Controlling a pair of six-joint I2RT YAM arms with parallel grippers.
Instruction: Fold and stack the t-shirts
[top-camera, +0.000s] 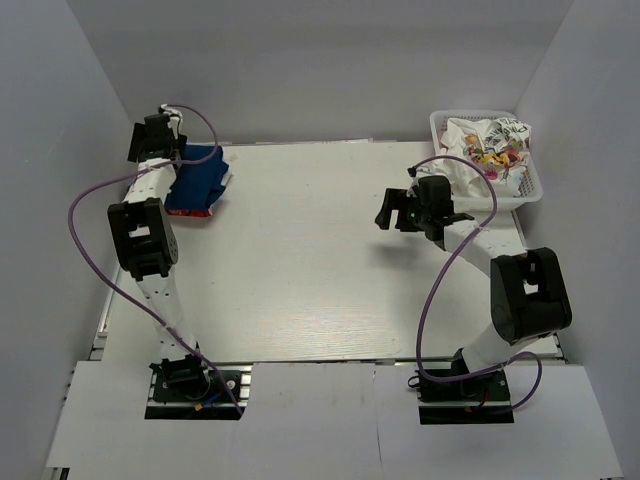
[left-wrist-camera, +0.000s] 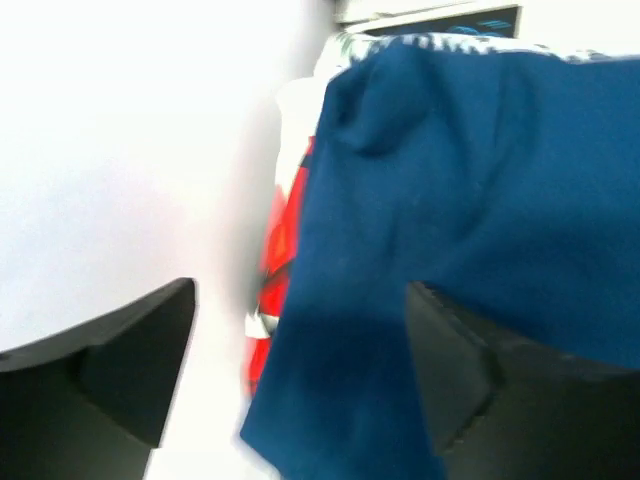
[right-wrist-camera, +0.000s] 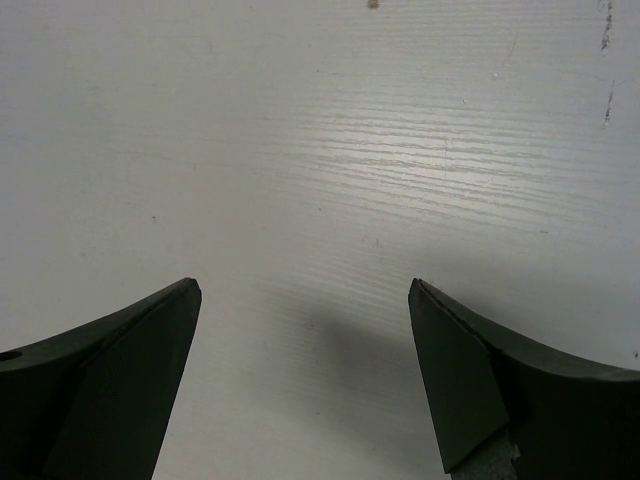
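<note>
- The right gripper (right-wrist-camera: 305, 290) is held wide open, empty, over the table (top-camera: 300, 270).
- Far left, the navy t-shirt (top-camera: 200, 172) is stacked folded on the red-and-white one (top-camera: 190, 213), with the left gripper (left-wrist-camera: 300, 290) spread open over it.
- Far right, crumpled white t-shirts (top-camera: 490, 145) are seen in the basket (top-camera: 437, 125), judged yet to be folded.

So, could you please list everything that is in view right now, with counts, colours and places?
navy t-shirt: one, navy blue, folded on top of the pile at the table's far left corner
red-and-white t-shirt: one, red and white, under the navy one
crumpled t-shirts: count unclear, white with colourful prints, inside the basket
lattice basket: one, white, far right corner
table: one, white
cables: two, purple, one along each arm
left gripper: one, black, open over the pile
right gripper: one, black, open over bare table
</note>
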